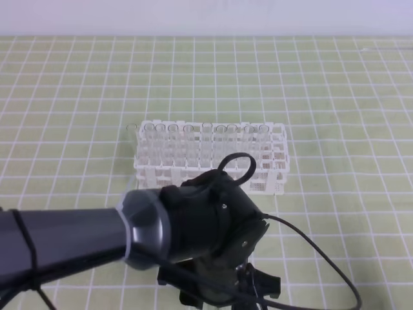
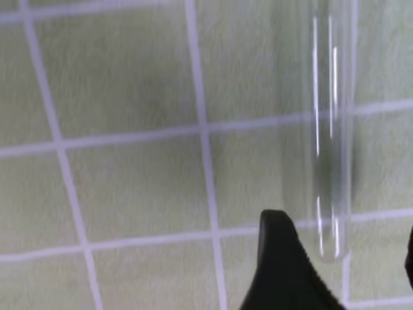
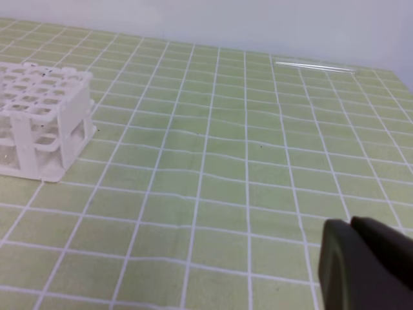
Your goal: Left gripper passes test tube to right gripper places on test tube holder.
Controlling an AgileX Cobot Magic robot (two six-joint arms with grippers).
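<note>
Seen from above: left claw [image 1: 222,287] low at the bottom edge, mostly buried under its own thick dark grey arm, with fingertips cut off by the frame. Black cable [image 1: 316,252] looping off the wrist and out toward the lower right. Behind it, white test tube holder [image 1: 210,158] standing on the green gridded worktop [image 1: 335,97], the middle of its near edge covered by the arm; pale tubes upright in the back rows, too faint to count.

From the left wrist: one black finger [image 2: 281,265] poking up from the bottom edge, a sliver of the other at the far right edge, jaws spread apart. Between them a test tube [image 2: 332,148], clear and nearly invisible, rounded end down near the fingers, upper end cut off at the top of the frame. Apart from the visible finger; contact with the other not discernible. Lying on the cloth or hanging above it: cannot tell.

From the right wrist: right claw [image 3: 364,265] only a blurred dark block in the lower right corner, jaws closed, nothing seen in them. Holder off to the left, partly cropped. A second tube [image 3: 314,66] lying flat near the far edge of the worktop, barely legible.
</note>
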